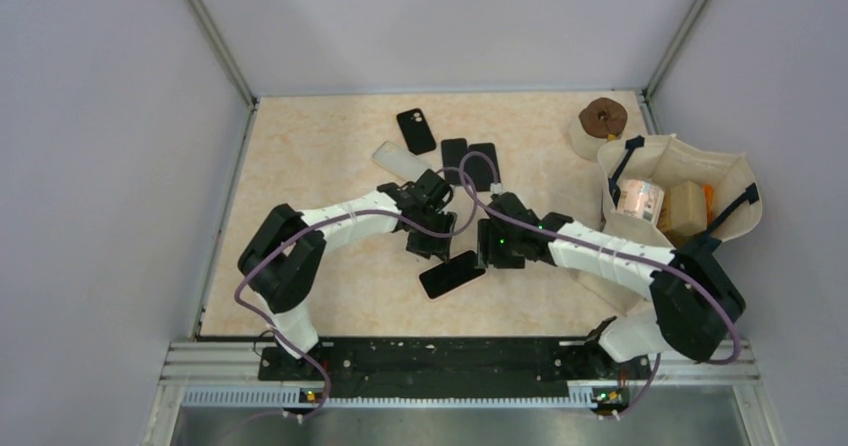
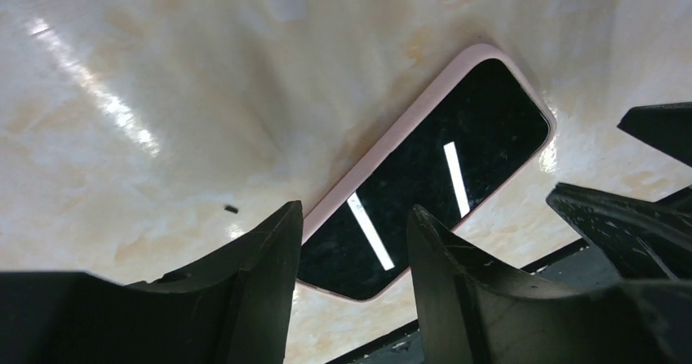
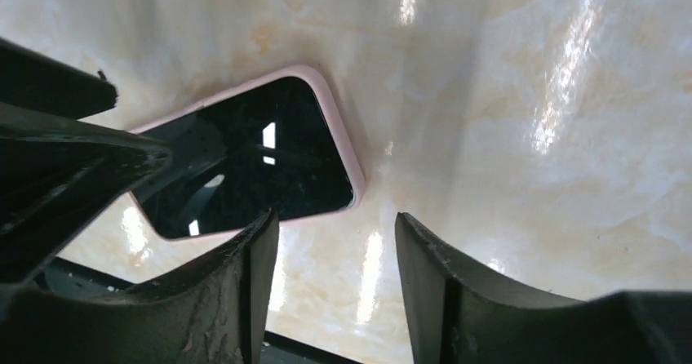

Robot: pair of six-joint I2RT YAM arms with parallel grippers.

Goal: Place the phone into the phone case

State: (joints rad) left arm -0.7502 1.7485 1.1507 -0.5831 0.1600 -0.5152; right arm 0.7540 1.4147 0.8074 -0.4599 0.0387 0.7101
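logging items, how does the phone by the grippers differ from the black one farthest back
The phone has a pink rim and glossy screen; the black item is all dark with a pale corner spot. The phone lies nearer the front, the black item farther back. Both lie flat.

phone (image 2: 441,176) | in pink case (image 2: 393,134) | flat on table (image 2: 163,70) | jaws apart

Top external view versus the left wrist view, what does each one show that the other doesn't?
Only the top external view shows the left arm, the right arm, the dark phones or cases at the far side, the cloth bag and the brown roll. Only the left wrist view shows a dark speck on the table. Both show the phone lying flat, the left fingers open near it.
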